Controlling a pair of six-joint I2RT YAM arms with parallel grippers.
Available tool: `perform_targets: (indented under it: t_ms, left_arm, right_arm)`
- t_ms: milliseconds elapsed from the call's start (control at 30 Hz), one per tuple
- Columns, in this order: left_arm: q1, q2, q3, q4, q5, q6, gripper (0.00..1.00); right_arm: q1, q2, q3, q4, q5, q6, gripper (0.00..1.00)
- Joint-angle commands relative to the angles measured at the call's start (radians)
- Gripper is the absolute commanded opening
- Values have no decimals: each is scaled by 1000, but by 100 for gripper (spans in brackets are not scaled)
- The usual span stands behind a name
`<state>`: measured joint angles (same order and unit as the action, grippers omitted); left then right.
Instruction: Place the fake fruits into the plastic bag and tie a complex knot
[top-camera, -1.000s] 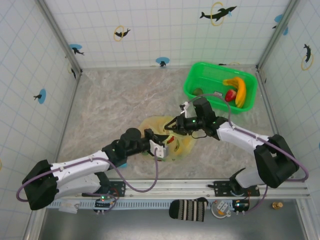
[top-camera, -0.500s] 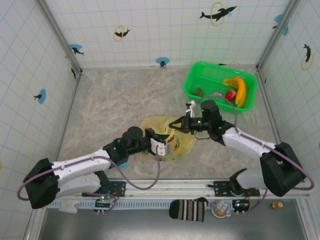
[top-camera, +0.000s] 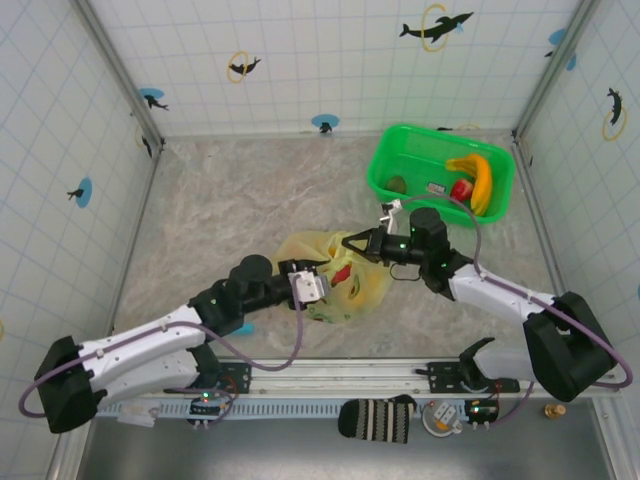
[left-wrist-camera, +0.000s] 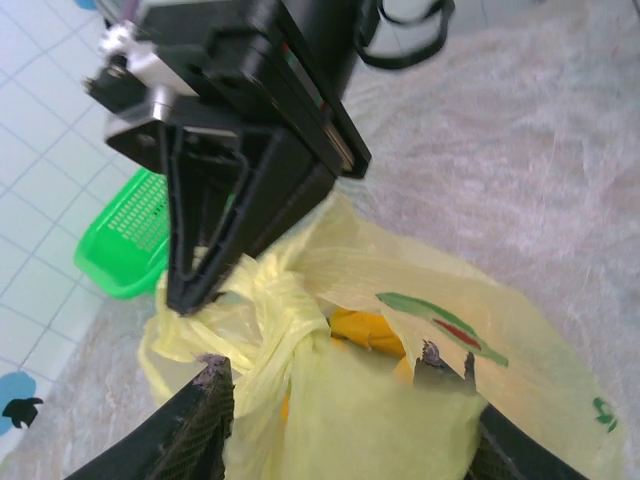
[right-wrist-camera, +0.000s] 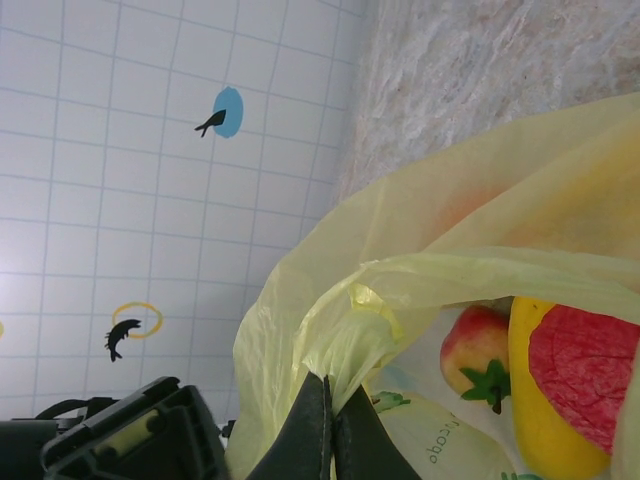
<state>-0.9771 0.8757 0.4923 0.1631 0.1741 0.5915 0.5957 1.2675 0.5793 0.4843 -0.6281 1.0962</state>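
Observation:
The pale yellow-green plastic bag (top-camera: 345, 280) lies mid-table, its top twisted into a strand (left-wrist-camera: 275, 300). My right gripper (top-camera: 350, 243) is shut on that strand; in the right wrist view its fingertips (right-wrist-camera: 333, 400) pinch the bunched film. My left gripper (top-camera: 308, 287) stands part open, its fingers (left-wrist-camera: 208, 405) apart with the bag's body bulging between them. Through the film I see fake fruits: a red-yellow apple (right-wrist-camera: 478, 350), a yellow banana (right-wrist-camera: 535, 410), a red piece (right-wrist-camera: 585, 365) and an orange piece (left-wrist-camera: 372, 332).
The bright green tray (top-camera: 385, 165) stands at the back right with a banana (top-camera: 480, 180), a red fruit (top-camera: 460, 190) and a small brown piece (top-camera: 397, 184) in it. Tiled walls close in the table on three sides.
My right gripper has closed on the bag's strand. My left gripper has opened partway, and the bag has bunched up.

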Motion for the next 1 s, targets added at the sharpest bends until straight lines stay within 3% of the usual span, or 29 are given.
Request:
perform_targets:
  t_ms: [0, 200, 400, 633, 833, 967]
  left_arm:
    - [-9, -62, 32, -95, 3, -159, 48]
    - [-9, -99, 104, -233, -47, -439, 25]
    - [-7, -158, 197, -351, -221, -761, 18]
    - [-8, -128, 328, -585, -180, -950, 32]
    - [-7, -27, 351, -732, 0, -1029, 45]
    - [-8, -4, 355, -795, -53, -1067, 52]
  right_arm:
    - [16, -25, -7, 68, 28, -4, 0]
    - [29, -25, -1, 80, 40, -12, 0]
    - [39, -35, 2, 72, 64, -26, 0]
    - [60, -27, 34, 41, 82, -51, 0]
    - [74, -6, 62, 14, 85, -67, 0]
    - [79, -2, 74, 1, 88, -75, 0]
